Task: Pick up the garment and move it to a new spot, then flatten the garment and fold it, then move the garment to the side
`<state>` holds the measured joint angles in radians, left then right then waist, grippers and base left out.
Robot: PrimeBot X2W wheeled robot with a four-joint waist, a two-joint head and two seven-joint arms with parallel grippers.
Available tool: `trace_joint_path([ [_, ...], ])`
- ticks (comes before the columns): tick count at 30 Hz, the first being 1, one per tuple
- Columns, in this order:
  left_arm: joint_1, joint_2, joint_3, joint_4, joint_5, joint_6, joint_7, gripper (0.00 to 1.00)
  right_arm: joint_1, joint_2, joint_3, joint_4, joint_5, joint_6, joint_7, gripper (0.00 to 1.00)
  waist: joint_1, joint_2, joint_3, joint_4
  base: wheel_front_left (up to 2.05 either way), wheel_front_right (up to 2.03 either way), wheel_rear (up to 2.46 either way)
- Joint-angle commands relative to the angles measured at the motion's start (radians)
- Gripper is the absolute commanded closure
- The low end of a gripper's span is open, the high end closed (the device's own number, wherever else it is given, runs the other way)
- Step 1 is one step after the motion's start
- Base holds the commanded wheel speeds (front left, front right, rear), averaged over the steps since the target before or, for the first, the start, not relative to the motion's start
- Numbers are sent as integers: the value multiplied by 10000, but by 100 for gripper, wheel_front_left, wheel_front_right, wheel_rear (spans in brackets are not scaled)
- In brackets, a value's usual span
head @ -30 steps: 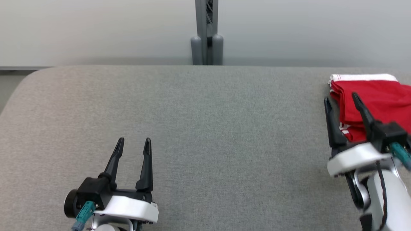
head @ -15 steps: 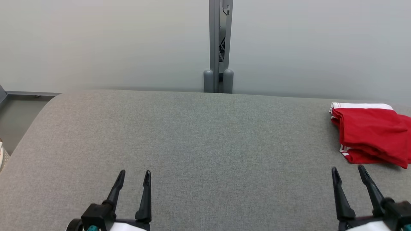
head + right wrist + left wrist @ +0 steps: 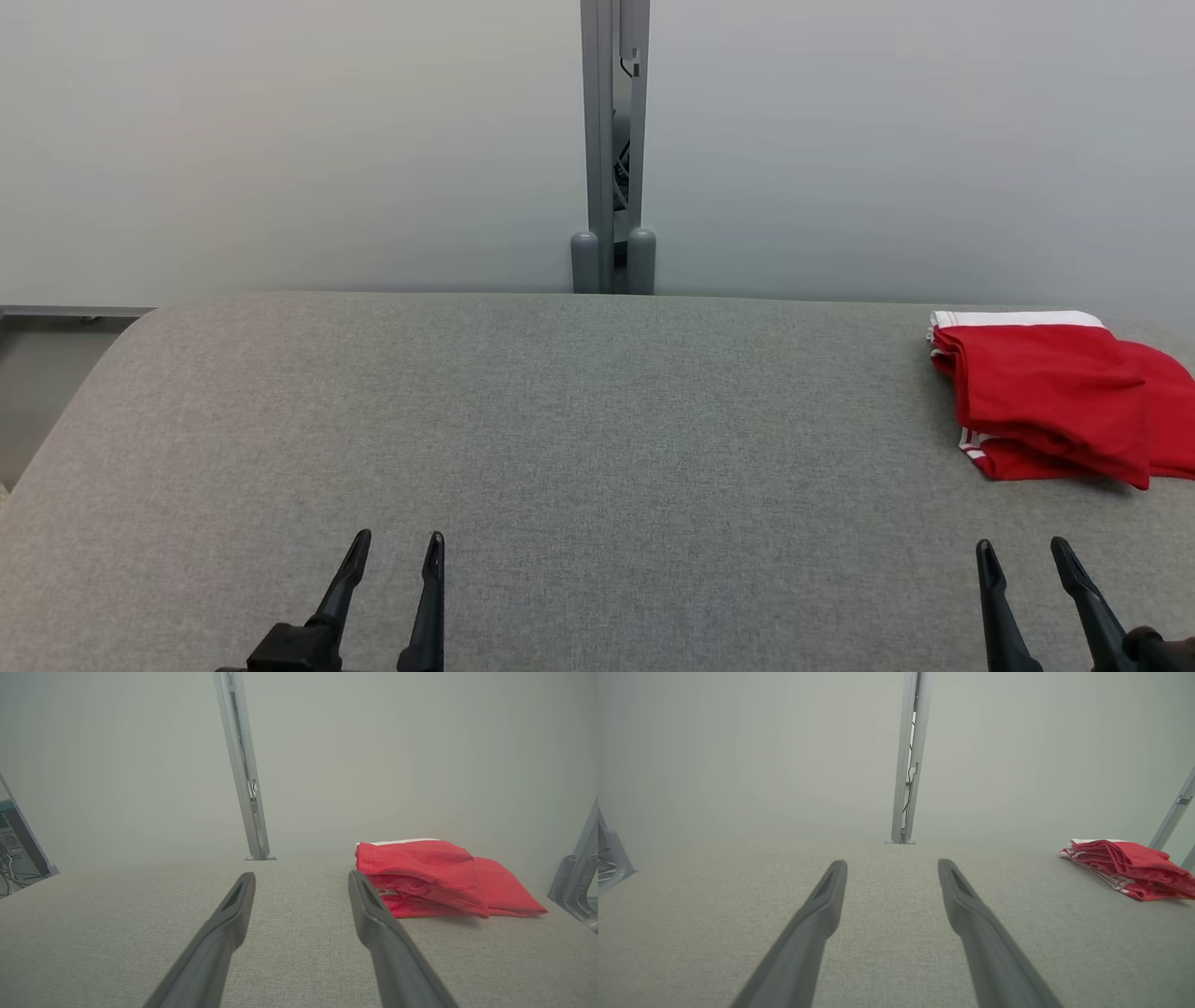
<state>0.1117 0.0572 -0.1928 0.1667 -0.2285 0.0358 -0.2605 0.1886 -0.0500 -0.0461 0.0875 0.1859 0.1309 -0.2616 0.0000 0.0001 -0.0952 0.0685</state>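
head: folded red garment (image 3: 1046,401) at desk (image 3: 597,420) far-right, ahead of right jaws; both pairs spread, empty | left wrist: garment (image 3: 1129,870) well off right | right wrist: garment (image 3: 420,872) ahead-right, apart, long axis crosswise; right arm nearer

Left gripper (image 3: 394,549) low at near left, fingers parted, right gripper (image 3: 1023,556) likewise at near right, both empty

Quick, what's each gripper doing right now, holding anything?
Left gripper: open, holding nothing.
Right gripper: open, holding nothing; the red garment lies apart from it.
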Motion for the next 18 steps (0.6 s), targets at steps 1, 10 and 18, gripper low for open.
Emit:
trace_joint_path([
  [1, 16, 21, 75, 18, 79, -72, -52, 0, 34, -29, 49, -17, -21, -5, -52, 0, 0, -1, -33, -25, 0, 0, 0],
  [10, 68, -31, 170, 9, 84, -217, -53, 0, 92, -29, 54, 30, -59, -5, -52, 0, 0, -1, -97, 14, 0, 0, 0],
  [18, 174, -90, 138, 402, -243, -197, 93, 100, 14, 108, 65, 425, 196, 0, 147, 100, 0, -1, -98, 24, 0, 0, 0],
])
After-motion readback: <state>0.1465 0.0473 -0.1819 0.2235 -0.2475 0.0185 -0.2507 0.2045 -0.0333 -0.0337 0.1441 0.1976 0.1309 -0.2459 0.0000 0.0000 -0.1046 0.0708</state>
